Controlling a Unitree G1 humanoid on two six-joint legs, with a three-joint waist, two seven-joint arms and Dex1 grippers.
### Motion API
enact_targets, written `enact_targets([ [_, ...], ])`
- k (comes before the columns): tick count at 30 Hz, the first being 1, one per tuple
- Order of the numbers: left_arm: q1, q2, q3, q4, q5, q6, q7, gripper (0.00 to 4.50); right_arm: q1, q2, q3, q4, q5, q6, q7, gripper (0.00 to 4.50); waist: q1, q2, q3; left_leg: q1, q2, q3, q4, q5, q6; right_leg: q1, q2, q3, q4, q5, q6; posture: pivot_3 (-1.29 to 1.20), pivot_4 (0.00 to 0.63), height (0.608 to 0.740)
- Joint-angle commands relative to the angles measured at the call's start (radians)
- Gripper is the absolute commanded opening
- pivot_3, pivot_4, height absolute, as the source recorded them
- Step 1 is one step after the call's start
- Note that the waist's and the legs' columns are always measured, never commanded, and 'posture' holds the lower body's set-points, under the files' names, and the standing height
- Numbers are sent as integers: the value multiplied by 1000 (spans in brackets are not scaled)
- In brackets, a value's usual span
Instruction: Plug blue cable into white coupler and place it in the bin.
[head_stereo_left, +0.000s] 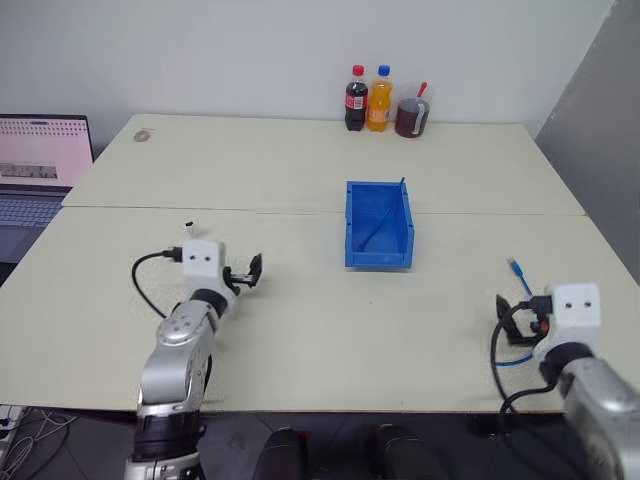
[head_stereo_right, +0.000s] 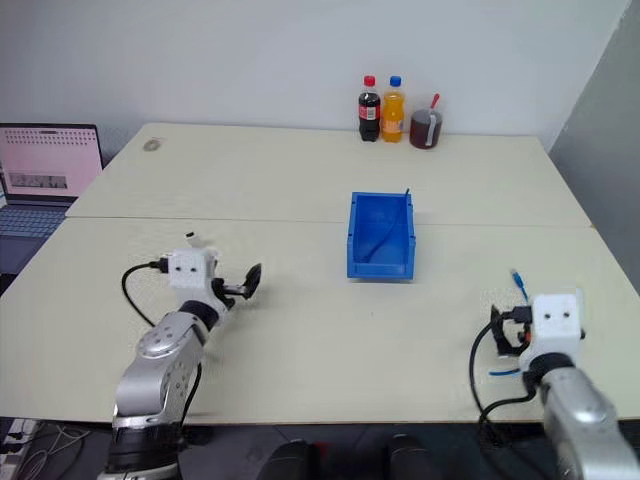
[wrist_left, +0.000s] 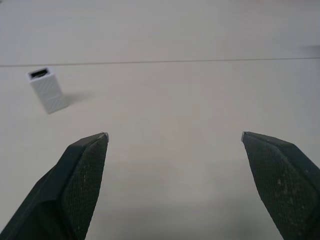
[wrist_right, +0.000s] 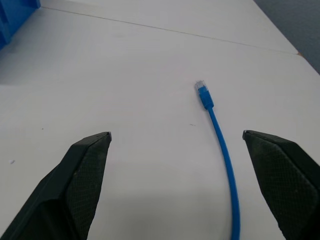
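Both grippers, left (wrist_left: 174, 136) and right (wrist_right: 176, 134), gape empty; you center the right on the blue cable (wrist_right: 220, 137) behind its plug, with the left off to the right of the white coupler (wrist_left: 46, 89).

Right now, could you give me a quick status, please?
Both tools open, empty. Coupler upright ahead of left tool. Cable loose before right tool. Nothing blocking.
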Motion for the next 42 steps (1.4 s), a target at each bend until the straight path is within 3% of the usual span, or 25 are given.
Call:
enact_targets([
  [1, 16, -15, 55, -67, -1, 20, 66, 4500, 24, 24, 60, -21, -100, -128, -48, 4479, 0, 0, 0, 0, 0, 1, 0, 0, 0, 0, 0, 0, 0, 0, 0, 0, 150, 740],
  [10, 62, -20, 113, -63, 9, -6, 124, 4500, 24, 41, 69, 65, -151, -220, -19, 4479, 2, -1, 0, 1, -1, 2, 0, 0, 0, 0, -1, 0, 0, 0, 0, 0, 150, 740],
  [23, 104, -17, 17, -101, 39, -12, 80, 4500, 69, 72, 58, 53, -211, -220, -32, 4479, 2, -1, 0, 0, 0, 1, -1, 0, 0, 0, -2, 0, 0, -1, -1, 0, 150, 740],
  [27, 45, 35, -21, -67, 55, -66, 20, 4500, 57, 52, 39, 53, -233, -184, -13, 4479, 2, -1, 0, 0, -1, 1, -1, 0, 0, 0, -2, 0, 0, -1, -2, 0, 150, 740],
  [30, -69, 99, -90, -23, 16, -96, -141, 4500, 34, 2, -18, 76, -227, -145, 25, 4479, 5, -1, 0, 0, -1, 1, 0, 0, 0, 0, -1, 0, 0, -1, -2, 0, 150, 740],
  [34, -283, 203, -265, 39, -25, -168, -496, 4500, -25, -78, -105, 105, -162, -80, 111, 4479, 11, -2, 1, 0, -5, 4, 1, 0, 0, 1, -1, -3, -1, -1, -2, 0, 150, 740],
  [38, -526, 201, -403, 156, -101, -182, -826, 4500, -114, -180, -156, 202, -83, -32, 243, 4479, 4, -3, 2, 0, -6, 7, 0, -1, -1, 2, 0, -1, -3, -1, 0, 0, 150, 740],
  [42, -679, 150, -495, 328, -110, -220, -1032, 4500, -227, -252, -180, 361, 9, 24, 354, 4479, -4, -1, 5, 0, -5, 8, 0, -1, -1, 0, 2, -1, -2, -1, -1, 0, 150, 740],
])
